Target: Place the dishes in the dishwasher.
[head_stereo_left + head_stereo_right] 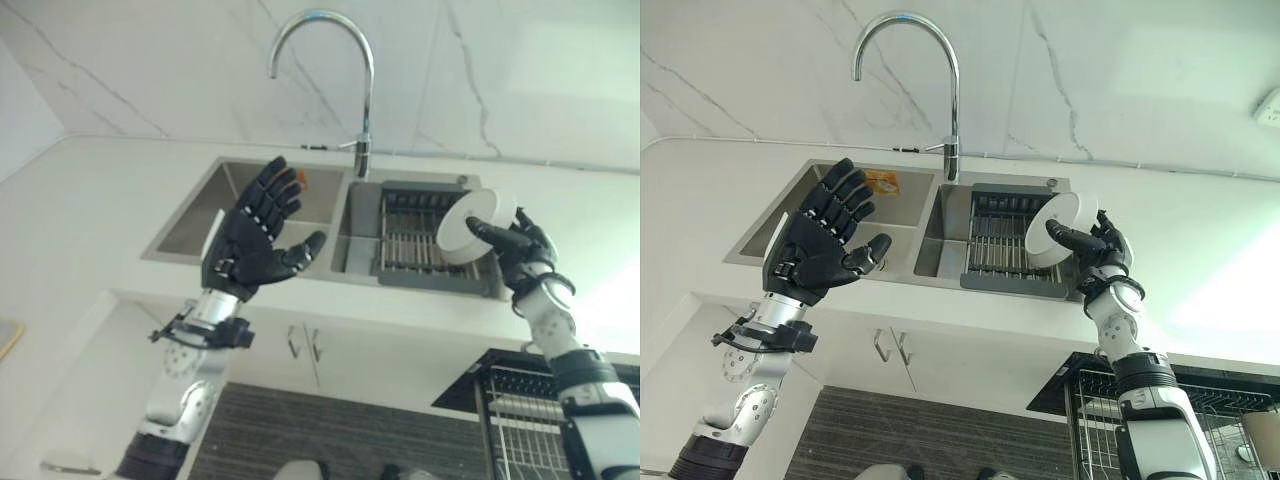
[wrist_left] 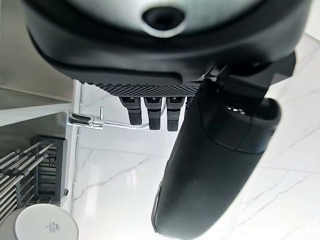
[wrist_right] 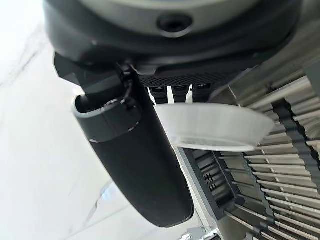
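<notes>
My right hand grips a white shallow dish, held tilted on edge above the right end of the dark rack in the right sink basin. In the right wrist view the thumb lies over the dish and the fingers curl behind its rim. My left hand is raised open, palm facing right and holding nothing, in front of the left sink basin. The dishwasher's pulled-out wire basket shows at the lower right, below the counter edge.
A tall curved tap stands behind the divide between the two basins. A small orange thing lies at the back of the left basin. White countertop spreads to both sides, with cabinet doors below it.
</notes>
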{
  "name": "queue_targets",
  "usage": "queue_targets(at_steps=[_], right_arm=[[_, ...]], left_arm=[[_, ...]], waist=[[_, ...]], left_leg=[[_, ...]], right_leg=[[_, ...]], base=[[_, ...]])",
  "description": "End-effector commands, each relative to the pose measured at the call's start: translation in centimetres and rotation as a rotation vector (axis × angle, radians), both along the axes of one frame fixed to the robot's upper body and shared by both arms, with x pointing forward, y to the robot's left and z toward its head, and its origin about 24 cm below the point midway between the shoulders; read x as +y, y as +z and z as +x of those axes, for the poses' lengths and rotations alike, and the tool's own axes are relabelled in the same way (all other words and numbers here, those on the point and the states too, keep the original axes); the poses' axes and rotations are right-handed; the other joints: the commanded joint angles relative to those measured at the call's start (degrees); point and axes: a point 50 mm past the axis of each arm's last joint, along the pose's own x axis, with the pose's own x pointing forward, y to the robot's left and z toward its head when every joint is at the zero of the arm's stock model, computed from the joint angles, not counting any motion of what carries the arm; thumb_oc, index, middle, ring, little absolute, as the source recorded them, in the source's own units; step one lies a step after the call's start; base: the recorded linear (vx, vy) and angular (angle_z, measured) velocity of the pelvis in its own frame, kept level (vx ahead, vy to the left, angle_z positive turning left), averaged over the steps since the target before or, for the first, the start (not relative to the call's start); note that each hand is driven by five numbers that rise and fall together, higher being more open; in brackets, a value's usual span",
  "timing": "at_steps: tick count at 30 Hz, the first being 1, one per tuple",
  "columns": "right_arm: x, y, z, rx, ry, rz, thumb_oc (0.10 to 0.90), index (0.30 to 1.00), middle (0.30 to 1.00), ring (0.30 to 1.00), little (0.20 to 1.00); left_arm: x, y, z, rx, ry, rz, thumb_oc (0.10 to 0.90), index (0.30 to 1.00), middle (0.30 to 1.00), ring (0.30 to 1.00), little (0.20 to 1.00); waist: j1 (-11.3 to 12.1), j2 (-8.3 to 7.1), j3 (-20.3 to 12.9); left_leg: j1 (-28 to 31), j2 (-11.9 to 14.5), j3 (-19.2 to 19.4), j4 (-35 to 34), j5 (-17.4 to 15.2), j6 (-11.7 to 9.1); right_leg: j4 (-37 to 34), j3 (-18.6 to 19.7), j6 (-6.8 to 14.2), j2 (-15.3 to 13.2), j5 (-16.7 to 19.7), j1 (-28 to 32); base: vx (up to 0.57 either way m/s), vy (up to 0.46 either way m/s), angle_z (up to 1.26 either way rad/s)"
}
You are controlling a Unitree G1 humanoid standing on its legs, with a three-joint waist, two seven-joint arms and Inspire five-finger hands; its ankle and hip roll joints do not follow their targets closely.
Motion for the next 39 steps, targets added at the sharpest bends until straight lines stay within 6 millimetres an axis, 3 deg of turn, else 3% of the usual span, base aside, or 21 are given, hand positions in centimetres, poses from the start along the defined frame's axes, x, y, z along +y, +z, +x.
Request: queue_targets(at_steps=[1, 9, 10, 12, 13, 21, 27, 34, 39], right_arm=[[-0.3, 6.8, 2.0, -0.235, 0.000, -0.015, 0.800, 0.900, 0.900, 0.900, 0.900], [-0.8, 6.7, 2.2, -0.208, 0.003, 0.026, 0.800, 0.900, 0.900, 0.900, 0.900], [-0.8, 6.7, 2.2, -0.206, 0.003, 0.032, 0.765, 0.848, 0.848, 0.848, 0.848], [-1.0, 6.8, 2.3, -0.203, -0.006, 0.028, 0.562, 0.542, 0.542, 0.542, 0.542], [-1.2, 6.9, 2.3, -0.205, -0.015, 0.020, 0.400, 0.300, 0.300, 0.300, 0.300], [-3.1, 8.4, 2.1, -0.230, -0.175, -0.022, 0.400, 0.300, 0.300, 0.300, 0.300], [-3.3, 9.9, 1.7, -0.326, -0.267, -0.067, 0.400, 0.300, 0.300, 0.300, 0.300], [-0.8, 13.5, 0.5, -0.535, -0.215, -0.213, 0.400, 0.300, 0.300, 0.300, 0.300], [2.0, 15.9, -2.7, -0.729, -0.187, -0.371, 0.400, 0.300, 0.300, 0.300, 0.300]], left_arm=[[-0.5, 4.9, -0.1, -0.234, -0.042, -0.016, 0.800, 0.900, 0.900, 0.900, 0.900], [-0.2, 4.8, -0.2, -0.221, -0.033, -0.011, 0.800, 0.900, 0.900, 0.900, 0.900], [-0.2, 4.8, -0.2, -0.220, -0.032, -0.009, 0.800, 0.900, 0.900, 0.900, 0.900], [-0.1, 4.7, -0.2, -0.218, -0.031, -0.009, 0.800, 0.900, 0.900, 0.900, 0.900], [-0.1, 4.7, -0.2, -0.216, -0.029, -0.009, 0.800, 0.900, 0.900, 0.900, 0.900], [0.2, 4.3, -0.2, -0.194, -0.011, -0.012, 0.800, 0.900, 0.900, 0.900, 0.900], [0.2, 4.4, -0.4, -0.211, -0.004, -0.018, 0.800, 0.900, 0.900, 0.900, 0.900], [0.6, 5.0, -1.3, -0.278, 0.019, -0.013, 0.800, 0.900, 0.900, 0.900, 0.900], [0.6, 5.6, -2.2, -0.350, 0.037, 0.003, 0.800, 0.900, 0.900, 0.900, 0.900]], waist=[[0.7, -2.25, -4.7], [1.1, -2.40, -4.7], [1.2, -2.42, -4.7], [1.4, -2.44, -4.8], [1.4, -2.46, -4.8], [2.2, -2.35, -4.9], [2.5, -2.06, -4.8], [1.8, -1.99, -4.7], [-0.9, -2.08, -4.2]], left_leg=[[0.6, 2.4, -0.5, 2.5, -4.8, -4.3], [0.6, 2.4, -0.7, 2.5, -4.7, -4.4], [0.5, 2.4, -0.8, 2.5, -4.6, -4.4], [0.5, 2.4, -0.8, 2.5, -4.6, -4.4], [0.5, 2.4, -0.9, 2.5, -4.5, -4.5], [0.3, 2.3, -1.4, 2.5, -4.2, -4.7], [0.2, 2.0, -1.9, 2.5, -4.1, -4.6], [0.0, 1.5, -2.2, 2.5, -4.2, -4.3], [0.0, 1.0, -1.1, 2.5, -4.8, -3.6]], right_leg=[[-3.1, 1.5, 6.4, -1.5, -3.7, 6.2], [-3.1, 1.0, 6.2, -1.6, -3.9, 6.6], [-3.1, 1.0, 6.3, -1.6, -3.9, 6.6], [-3.1, 0.9, 6.2, -1.6, -3.9, 6.7], [-3.1, 0.8, 6.2, -1.6, -4.0, 6.7], [-3.1, 0.4, 6.2, -1.8, -4.0, 6.9], [-3.1, 0.3, 6.2, -1.9, -4.0, 6.9], [-3.1, 1.0, 6.5, -1.9, -3.7, 6.3], [-3.1, 3.3, 7.2, -1.8, -2.9, 5.1]], base=[[0.00, 0.000, 0.00], [0.03, -0.008, 0.06], [0.00, 0.000, 0.00], [0.02, -0.003, 0.02], [0.04, -0.001, 0.05], [0.01, 0.002, 0.02], [-0.03, 0.025, 0.08], [-0.04, 0.047, 0.00], [-0.04, 0.113, -0.19]])
